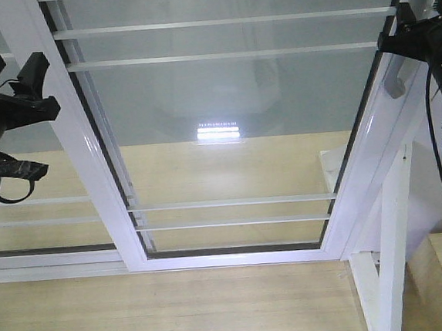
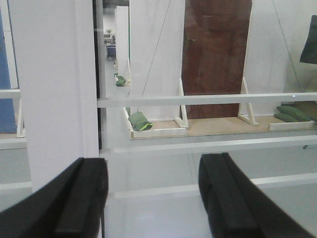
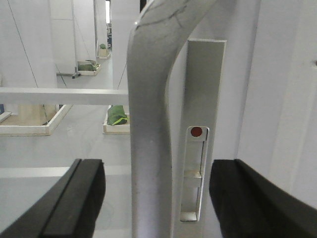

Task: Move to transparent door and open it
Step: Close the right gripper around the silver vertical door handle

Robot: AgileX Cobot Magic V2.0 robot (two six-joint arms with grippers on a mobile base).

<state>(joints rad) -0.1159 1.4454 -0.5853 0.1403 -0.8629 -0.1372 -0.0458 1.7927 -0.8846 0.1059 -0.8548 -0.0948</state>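
Your right gripper (image 3: pixel 156 198) is spread wide. Its two black fingers (image 3: pixel 74 198) stand on either side of the curved grey pull handle (image 3: pixel 148 124) with a gap on each side, so it grips nothing. Just right of the handle is the lock plate (image 3: pixel 203 129). The one marking on it is a round red dot (image 3: pixel 196 131) above a narrow slot, and no lettering can be made out there.

The handle sits on the right stile of the transparent door (image 1: pixel 225 119), which fills the middle of the front view. The door's top is cut off by the picture edge. In that view the right arm's black body hides the middle of the handle. In the right wrist view the handle runs out of the picture at top and bottom.

Far to the left of the handle, your left gripper (image 2: pixel 151 198) is also spread wide and holds nothing. It faces the door's opposite white stile (image 2: pixel 54 89) and the glass beside it. The picture's lower edge cuts off the fingers of both grippers.

A bright glare patch (image 1: pixel 220 132) lies on the glass left of the handle. Beyond the glass you can see green bags (image 2: pixel 140 120) and a brown panel (image 2: pixel 215 54), both soft and hard to identify. Below the handle stands a white post (image 1: pixel 392 259), with wooden floor (image 1: pixel 179 308) to its left.
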